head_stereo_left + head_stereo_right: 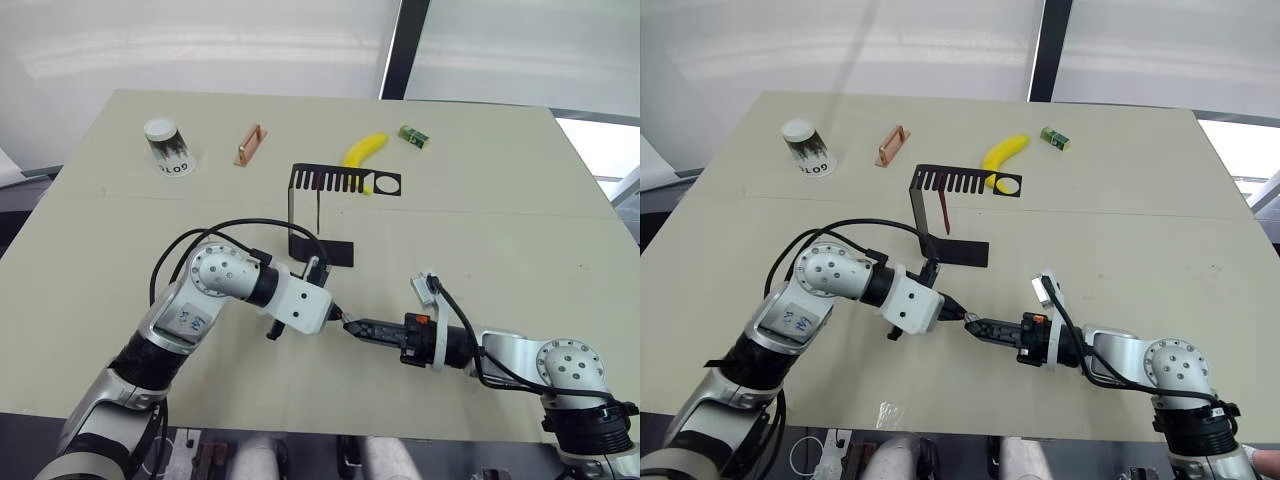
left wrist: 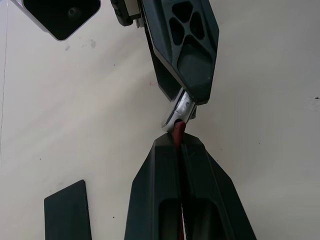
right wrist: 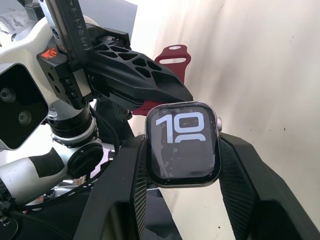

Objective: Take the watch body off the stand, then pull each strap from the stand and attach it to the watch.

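Note:
The black stand [image 1: 345, 182] rises mid-table, and one dark red strap [image 1: 944, 213] hangs from its slotted top. In front of its foot the two grippers meet tip to tip. My left gripper [image 1: 337, 312] is shut on the other dark red strap [image 2: 178, 131], whose end touches the edge of the watch body [image 3: 182, 145]. My right gripper [image 1: 356, 326] is shut on the watch body, a silvery-rimmed case whose lit screen faces the right wrist camera. The strap's looped tail [image 3: 170, 57] sticks out behind the left fingers [image 3: 135, 80].
Along the far side of the table are a paper cup [image 1: 168, 146], a copper-coloured handle [image 1: 250, 144], a banana [image 1: 364, 150] behind the stand and a small green block [image 1: 414, 136]. The stand's flat foot [image 1: 328, 251] lies just beyond the left gripper.

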{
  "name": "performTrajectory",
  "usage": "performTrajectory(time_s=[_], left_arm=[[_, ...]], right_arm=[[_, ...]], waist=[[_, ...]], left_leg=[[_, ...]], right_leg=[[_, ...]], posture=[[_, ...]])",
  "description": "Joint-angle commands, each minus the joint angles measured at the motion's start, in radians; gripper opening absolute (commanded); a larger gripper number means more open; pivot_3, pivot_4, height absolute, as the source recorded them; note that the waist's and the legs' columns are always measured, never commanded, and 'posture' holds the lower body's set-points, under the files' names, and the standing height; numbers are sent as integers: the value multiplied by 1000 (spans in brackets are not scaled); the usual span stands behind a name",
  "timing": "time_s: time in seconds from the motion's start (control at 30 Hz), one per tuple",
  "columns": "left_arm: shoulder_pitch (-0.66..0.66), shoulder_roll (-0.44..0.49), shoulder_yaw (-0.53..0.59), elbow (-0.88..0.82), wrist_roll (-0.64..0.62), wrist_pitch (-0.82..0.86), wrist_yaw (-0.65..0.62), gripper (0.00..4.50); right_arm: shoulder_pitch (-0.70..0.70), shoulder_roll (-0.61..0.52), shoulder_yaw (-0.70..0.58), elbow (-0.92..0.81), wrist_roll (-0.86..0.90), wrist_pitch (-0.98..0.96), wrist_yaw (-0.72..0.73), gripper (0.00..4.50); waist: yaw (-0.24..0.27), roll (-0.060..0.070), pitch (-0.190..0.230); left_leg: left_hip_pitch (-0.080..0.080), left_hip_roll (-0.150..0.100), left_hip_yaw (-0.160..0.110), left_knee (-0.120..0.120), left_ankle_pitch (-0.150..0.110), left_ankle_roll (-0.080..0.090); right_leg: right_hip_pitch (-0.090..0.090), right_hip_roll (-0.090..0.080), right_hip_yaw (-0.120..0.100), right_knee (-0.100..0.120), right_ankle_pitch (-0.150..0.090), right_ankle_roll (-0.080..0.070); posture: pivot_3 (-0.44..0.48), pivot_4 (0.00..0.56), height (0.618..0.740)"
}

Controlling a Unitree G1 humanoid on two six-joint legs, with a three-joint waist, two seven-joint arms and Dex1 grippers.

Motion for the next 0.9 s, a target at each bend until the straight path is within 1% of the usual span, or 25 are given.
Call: performTrajectory(time_s=[0.03, 0.47, 0.63, 0.7, 0.73, 0.83, 0.9], left_arm=[[-22, -75, -75, -61, -34, -14, 16, 0], [-22, -77, -76, -63, -22, -23, 22, 0], [-14, -61, -50, -82, -52, -14, 9, 0], [0, -31, -19, -105, -92, 21, -19, 665], [9, -1, -1, -117, -108, 28, -40, 919], [32, 85, 65, -143, -165, 50, -84, 2407], [75, 173, 147, -135, -221, 72, -116, 3422]], right_arm=[[-41, 39, 65, -85, 86, 15, 41, 1518], [-38, 36, 70, -87, 80, 18, 39, 1518], [-33, 32, 68, -86, 71, 20, 40, 1518], [-31, 28, 62, -90, 67, 18, 43, 1518], [-30, 23, 56, -96, 69, 16, 48, 1518], [-28, 3, 37, -122, 63, 9, 74, 1518], [-22, -33, 26, -159, 26, 21, 123, 1518]], waist=[[0, 0, 0], [0, 0, 0], [0, 0, 0], [-1, 0, 0], [-2, 0, 0], [-3, 0, 0], [-3, 0, 0]], left_leg=[[0, 0, 0, 0, 0, 0], [0, 0, 0, 0, 0, 0], [0, 0, 0, 0, 0, 0], [0, 0, 0, 0, 0, 0], [0, 0, 0, 0, 0, 0], [0, 1, 0, 0, 0, 0], [0, 1, 0, 0, 0, 0]], right_leg=[[0, 0, 0, 0, 0, 0], [0, 0, 0, 0, 0, 0], [0, 0, 0, 0, 0, 0], [0, 0, 0, 0, 0, 0], [0, 0, 0, 0, 0, 0], [-1, 0, 0, 1, 0, 0], [-1, 0, 0, 1, 0, 0]], posture=[[0, 150, 729], [0, 150, 729], [0, 150, 729], [0, 150, 729], [0, 150, 729], [0, 150, 729], [0, 150, 729]])
